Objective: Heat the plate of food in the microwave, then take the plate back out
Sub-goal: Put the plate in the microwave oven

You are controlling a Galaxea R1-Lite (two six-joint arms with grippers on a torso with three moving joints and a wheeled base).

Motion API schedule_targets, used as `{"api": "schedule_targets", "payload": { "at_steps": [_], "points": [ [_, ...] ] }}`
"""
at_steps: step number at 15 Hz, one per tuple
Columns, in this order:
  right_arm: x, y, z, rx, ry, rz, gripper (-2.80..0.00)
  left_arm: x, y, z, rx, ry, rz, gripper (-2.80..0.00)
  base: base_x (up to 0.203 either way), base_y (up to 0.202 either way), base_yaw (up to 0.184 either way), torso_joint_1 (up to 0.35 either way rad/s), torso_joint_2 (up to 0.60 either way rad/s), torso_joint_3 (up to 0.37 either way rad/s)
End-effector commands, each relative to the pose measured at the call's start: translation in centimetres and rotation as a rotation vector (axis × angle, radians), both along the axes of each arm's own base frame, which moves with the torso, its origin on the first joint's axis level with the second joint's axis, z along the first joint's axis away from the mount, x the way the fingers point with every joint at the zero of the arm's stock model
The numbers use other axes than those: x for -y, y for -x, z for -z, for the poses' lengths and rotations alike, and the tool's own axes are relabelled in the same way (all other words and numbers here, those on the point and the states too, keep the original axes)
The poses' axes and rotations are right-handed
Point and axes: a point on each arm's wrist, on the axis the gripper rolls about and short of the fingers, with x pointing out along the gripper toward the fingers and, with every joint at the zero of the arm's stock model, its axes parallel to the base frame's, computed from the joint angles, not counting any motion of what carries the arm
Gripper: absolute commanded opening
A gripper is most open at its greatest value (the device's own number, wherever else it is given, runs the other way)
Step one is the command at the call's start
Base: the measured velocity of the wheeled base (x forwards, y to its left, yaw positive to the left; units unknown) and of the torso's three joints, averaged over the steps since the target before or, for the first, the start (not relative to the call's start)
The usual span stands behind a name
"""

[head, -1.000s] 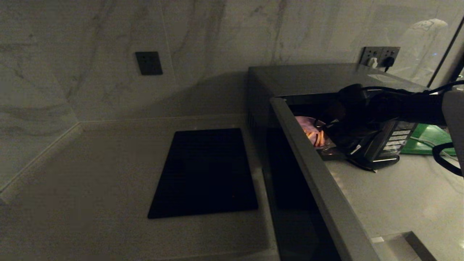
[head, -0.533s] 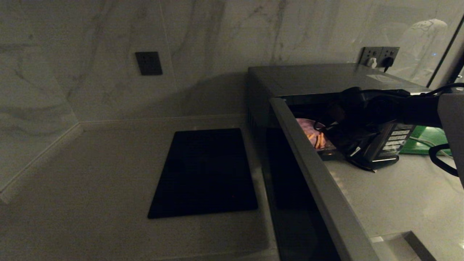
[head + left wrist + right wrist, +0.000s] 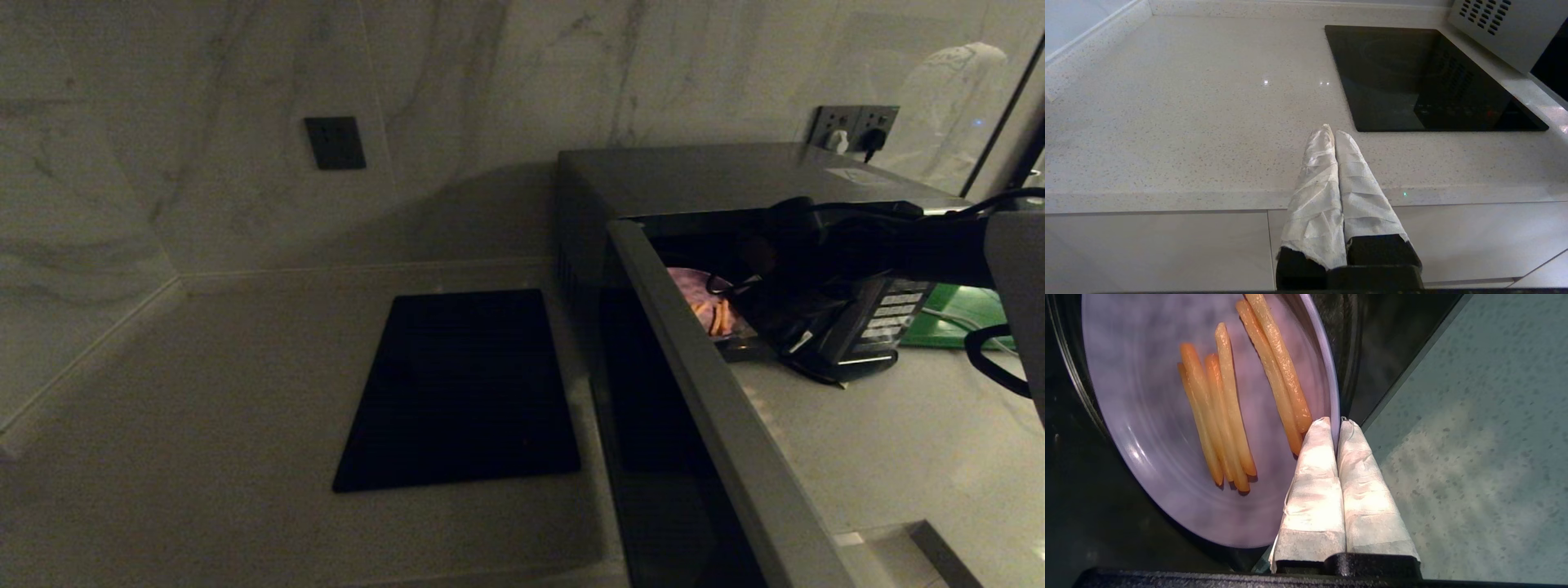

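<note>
Lavender and shallow, the plate (image 3: 1167, 428) sat inside the microwave (image 3: 702, 175), carrying a handful of orange-yellow fries (image 3: 1229, 404). The right pincer (image 3: 1338, 424) reached into the cavity from the door side and was clenched on the plate's near rim: one white-wrapped finger (image 3: 1314, 473) lay over the inner face, right beside the end of the closest fry, and the other pressed the outside of the rim, with the thin edge sandwiched between them. Beyond that outer finger ran the dark lip of the cavity, and past it the speckled bench (image 3: 1474, 437).

From the head view, the right arm came in from the right as a dark shape across the microwave's front, and the plate (image 3: 704, 304) showed as a pink patch just left of the wrist, deep in the opening. The door (image 3: 718, 408) stood swung open toward the camera, left of the arm. A green board (image 3: 959, 314) lay behind the arm on the bench.

The left pincer (image 3: 1334, 131) hung off the bench's front edge, well apart from the microwave, its wrapped fingers pressed together on nothing. Ahead of it and to the side lay a black slab (image 3: 1425, 77) set flat in the bench top.
</note>
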Motion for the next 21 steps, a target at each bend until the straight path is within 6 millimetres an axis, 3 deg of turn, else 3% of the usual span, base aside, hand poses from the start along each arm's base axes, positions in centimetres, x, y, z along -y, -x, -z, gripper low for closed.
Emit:
{"api": "schedule_targets", "payload": {
  "at_steps": [1,2,8,11,13,21],
  "points": [
    [0.0,0.0,0.1,-0.002,0.004,0.011,-2.8,0.0,0.0,0.0,0.0,0.001,-0.001,-2.8,0.0,0.0,0.0,0.0,0.0,0.0],
    [0.0,0.0,0.1,-0.002,0.004,0.011,0.0,0.0,0.0,0.0,0.0,0.001,-0.001,-2.8,0.0,0.0,0.0,0.0,0.0,0.0],
    [0.1,0.1,-0.4,0.016,0.003,0.013,0.0,0.0,0.0,0.0,0.0,0.001,-0.001,-2.8,0.0,0.0,0.0,0.0,0.0,0.0],
    [0.3,1.0,-2.7,0.066,0.003,0.021,0.0,0.0,0.0,0.0,0.0,0.001,-0.001,-2.8,0.0,0.0,0.0,0.0,0.0,0.0],
    [0.4,2.4,-4.8,0.099,0.004,0.026,0.0,0.0,0.0,0.0,0.0,0.001,-0.001,-2.8,0.0,0.0,0.0,0.0,0.0,0.0],
    [1.5,10.1,-8.4,0.067,0.059,0.038,0.0,0.0,0.0,0.0,0.0,0.001,-0.001,-2.8,0.0,0.0,0.0,0.0,0.0,0.0]
  ]
}}
